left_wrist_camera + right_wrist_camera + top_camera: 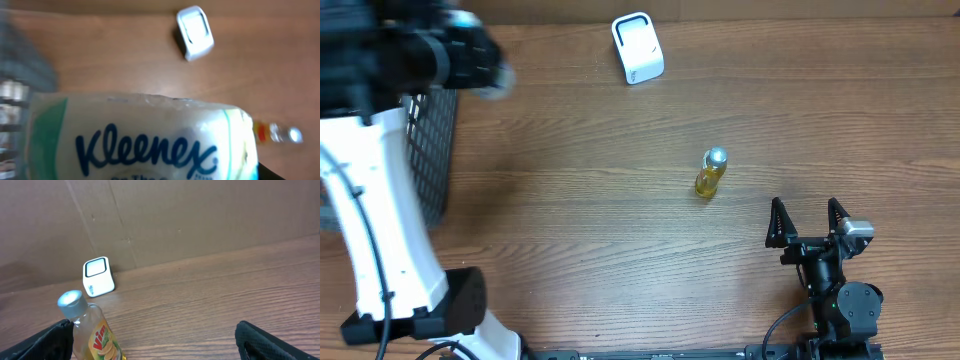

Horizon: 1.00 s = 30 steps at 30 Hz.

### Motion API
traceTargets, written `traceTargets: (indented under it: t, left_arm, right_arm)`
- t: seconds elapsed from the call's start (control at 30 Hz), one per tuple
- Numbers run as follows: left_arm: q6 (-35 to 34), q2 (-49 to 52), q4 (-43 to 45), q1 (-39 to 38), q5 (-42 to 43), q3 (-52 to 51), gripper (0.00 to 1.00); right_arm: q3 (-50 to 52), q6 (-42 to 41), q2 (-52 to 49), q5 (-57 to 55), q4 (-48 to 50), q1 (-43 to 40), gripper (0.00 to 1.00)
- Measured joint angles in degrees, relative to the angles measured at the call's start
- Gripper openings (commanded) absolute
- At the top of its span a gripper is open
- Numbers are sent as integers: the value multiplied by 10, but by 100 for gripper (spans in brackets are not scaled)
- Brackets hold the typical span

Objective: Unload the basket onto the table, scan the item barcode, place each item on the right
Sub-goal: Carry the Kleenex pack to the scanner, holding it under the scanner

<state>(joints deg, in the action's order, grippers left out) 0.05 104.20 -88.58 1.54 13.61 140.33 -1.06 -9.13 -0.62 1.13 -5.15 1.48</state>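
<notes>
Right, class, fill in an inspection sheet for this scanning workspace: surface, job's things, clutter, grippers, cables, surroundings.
Surface: wood-grain table, no spills seen.
Job's things: white barcode scanner at the far edge; Kleenex tissue pack lifted off the table; Vim bottle upright mid-table.
Clutter: black mesh basket at the left edge.
Grippers: left gripper appears closed on the Kleenex tissue pack; right gripper open, empty, near the Vim bottle.
Cables: black cable runs up the left side; second cable loops at the front edge.
Surroundings: cardboard wall behind the table.
</notes>
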Motion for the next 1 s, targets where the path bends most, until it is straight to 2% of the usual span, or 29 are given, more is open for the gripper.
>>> traceTargets:
  t: [0.27, 0.63, 0.8, 1.0]
  left_arm:
    - [-68, 41, 31, -161, -90, -135, 49]
    - [-152, 59, 269, -294, -122, -408, 50]
    - [-169, 59, 382, -330, -152, -492, 49]
    - [-194, 59, 456, -360, -178, -557, 50]
  right_arm:
    - [0, 0, 0, 0, 0, 0, 100]
    - [0, 0, 0, 0, 0, 0, 100]
    - [0, 0, 0, 0, 0, 0, 100]
    - [0, 0, 0, 0, 0, 0, 100]
